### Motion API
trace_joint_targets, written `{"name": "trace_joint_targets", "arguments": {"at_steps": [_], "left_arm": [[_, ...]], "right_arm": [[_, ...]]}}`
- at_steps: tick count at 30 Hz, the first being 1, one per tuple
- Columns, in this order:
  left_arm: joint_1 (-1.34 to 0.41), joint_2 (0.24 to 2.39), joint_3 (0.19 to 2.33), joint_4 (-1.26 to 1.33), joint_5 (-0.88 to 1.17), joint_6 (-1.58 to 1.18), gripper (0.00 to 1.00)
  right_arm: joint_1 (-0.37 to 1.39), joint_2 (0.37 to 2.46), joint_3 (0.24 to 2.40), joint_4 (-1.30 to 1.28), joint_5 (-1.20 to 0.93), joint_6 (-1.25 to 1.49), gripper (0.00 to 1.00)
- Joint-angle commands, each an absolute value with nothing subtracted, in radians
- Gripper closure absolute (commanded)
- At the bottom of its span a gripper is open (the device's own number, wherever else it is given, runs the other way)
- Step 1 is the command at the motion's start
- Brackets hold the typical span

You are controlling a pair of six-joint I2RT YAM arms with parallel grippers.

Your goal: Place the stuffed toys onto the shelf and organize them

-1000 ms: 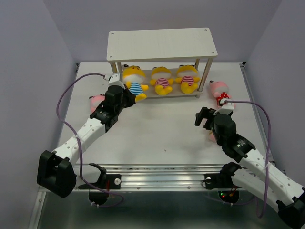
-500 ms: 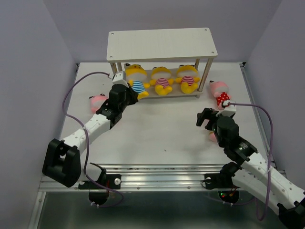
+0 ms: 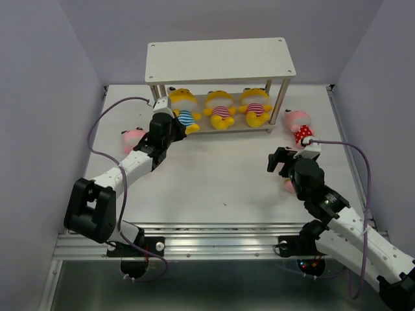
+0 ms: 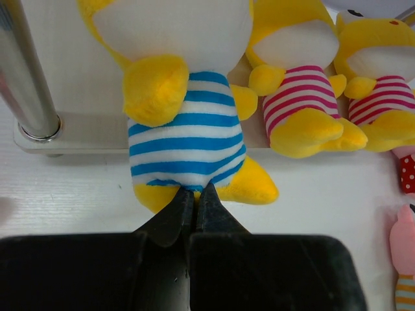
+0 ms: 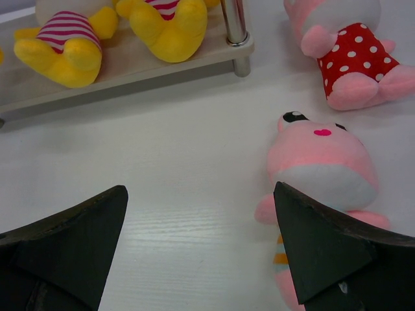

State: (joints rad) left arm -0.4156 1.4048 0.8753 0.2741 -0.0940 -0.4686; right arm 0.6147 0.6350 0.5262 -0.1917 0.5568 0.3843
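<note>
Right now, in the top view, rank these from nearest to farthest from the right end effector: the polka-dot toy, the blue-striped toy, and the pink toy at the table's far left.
From the right end effector:
1. polka-dot toy, on the table just right of the shelf.
2. blue-striped toy, at the left end of the lower tier.
3. pink toy, on the table at the far left.

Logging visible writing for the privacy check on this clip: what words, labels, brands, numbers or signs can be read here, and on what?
None: no word, label, brand, number or sign can be read in any view.
shelf: plain boards.
blue-striped toy, pink-striped toy, polka-dot toy: patterns only, no tags showing.
left arm, right arm: no marking large enough to read.
</note>
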Motion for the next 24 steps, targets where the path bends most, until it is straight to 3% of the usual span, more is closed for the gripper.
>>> {"name": "trace_joint_targets", "arguments": {"at_steps": [1,24], "left_arm": [[-0.396,1.41,0.902,0.357,-0.075,-0.43,1.0],[-0.368,1.519,0.928,0.437,-0.057,-0.407,1.0]], "right_arm": [[0.611,0.635,0.528,-0.13,0.578,0.37,0.0],[0.611,0.635,0.52,-0.121,0.581,0.359,0.0]]}}
